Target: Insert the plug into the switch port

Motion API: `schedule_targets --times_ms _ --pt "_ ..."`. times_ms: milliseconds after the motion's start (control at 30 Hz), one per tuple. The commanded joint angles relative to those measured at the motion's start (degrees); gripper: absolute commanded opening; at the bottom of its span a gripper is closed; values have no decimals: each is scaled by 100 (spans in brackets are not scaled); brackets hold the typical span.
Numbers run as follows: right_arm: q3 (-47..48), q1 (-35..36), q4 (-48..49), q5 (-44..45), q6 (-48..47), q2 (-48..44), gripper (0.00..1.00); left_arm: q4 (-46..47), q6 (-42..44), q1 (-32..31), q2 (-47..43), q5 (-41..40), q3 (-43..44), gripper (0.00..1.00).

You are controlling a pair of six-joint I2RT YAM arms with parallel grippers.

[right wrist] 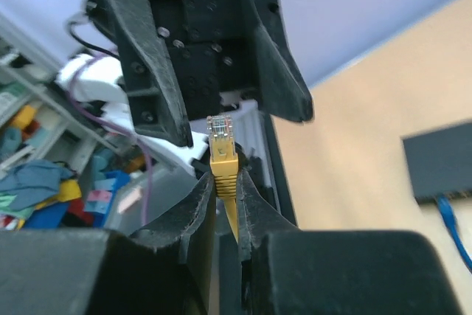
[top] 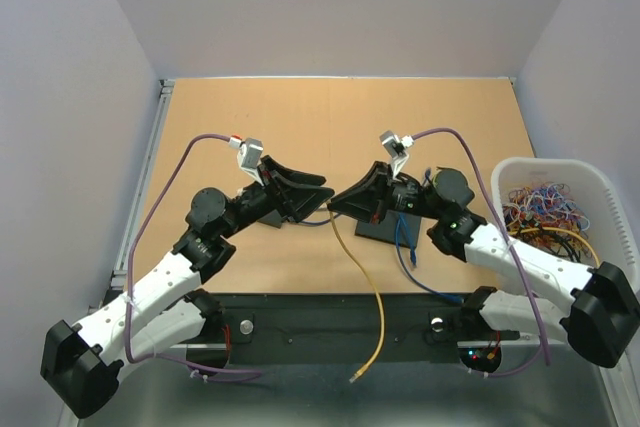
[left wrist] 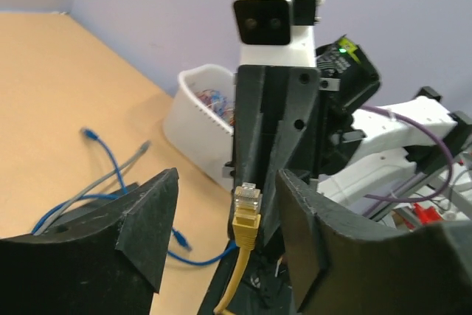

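Observation:
My right gripper [right wrist: 226, 182] is shut on the yellow boot of a cable, and the clear plug [right wrist: 221, 136] sticks up above its fingertips. My left gripper [left wrist: 228, 181] is open, its jaws standing either side of the same plug [left wrist: 247, 203] without touching it. In the top view the two grippers meet nose to nose, left [top: 312, 193] and right [top: 338, 203], above mid-table. The yellow cable [top: 372, 287] hangs from there to the near edge. The black switch [top: 382, 230] lies under the right arm and also shows in the right wrist view [right wrist: 439, 170]; its port side is visible there.
A white basket [top: 603, 183] of coloured cables stands at the right edge. Blue cables [top: 404, 247] run from the switch toward the near edge. The yellow cable's free end [top: 355, 377] hangs in the air in front of the table.

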Motion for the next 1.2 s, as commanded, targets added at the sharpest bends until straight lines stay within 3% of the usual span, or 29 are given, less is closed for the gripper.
schedule_targets --times_ms 0,233,367,500,833,1167 --pt "1 24 -1344 658 -795 -365 0 -710 481 48 -260 -482 198 67" --pt "484 15 -3520 1969 -1729 -331 0 -1721 815 488 -234 -1264 426 70" --pt "687 24 -4336 2707 -2010 134 0 -2530 877 672 379 -2931 593 71" --pt "932 15 -4523 3208 -2186 732 0 -2602 772 936 960 -3664 462 68" --pt "2538 24 -5112 3781 -2897 2612 0 -2330 622 2201 2384 -3753 426 63" --pt "4000 243 -5762 4158 -3487 4573 0 -2066 851 2509 3641 -3306 944 63"
